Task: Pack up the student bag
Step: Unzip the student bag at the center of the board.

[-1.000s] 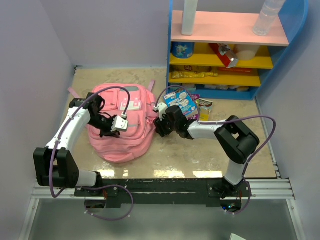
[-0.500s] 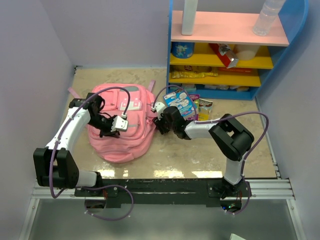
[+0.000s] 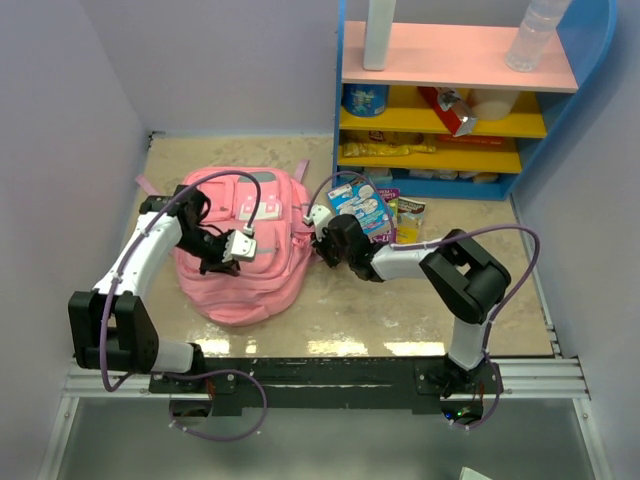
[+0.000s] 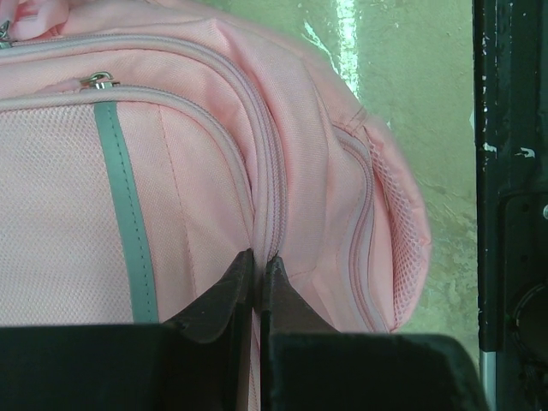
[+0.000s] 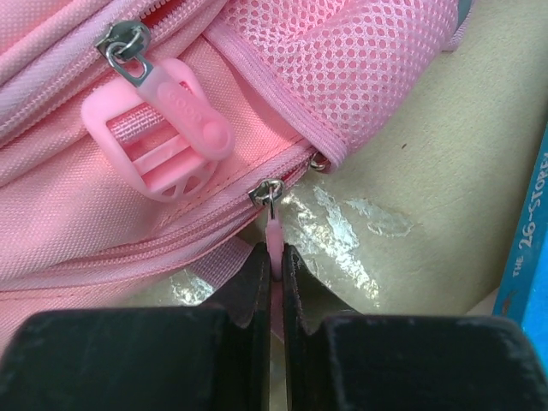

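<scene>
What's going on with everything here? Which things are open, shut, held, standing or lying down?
student bag, lying flat on the table, zips in view closed.
left gripper, shut, pinching the bag's fabric at a zip seam.
right gripper, shut on the zipper pull.
zipper pull, gripped at its free end.
book, leaning against the shelf beside the bag.
bottle, upright on the top shelf.

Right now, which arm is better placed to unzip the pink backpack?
The right: its hand is shut on the pink zipper pull of the large pink fabric backpack. The left hand is shut at a bare seam.
</scene>
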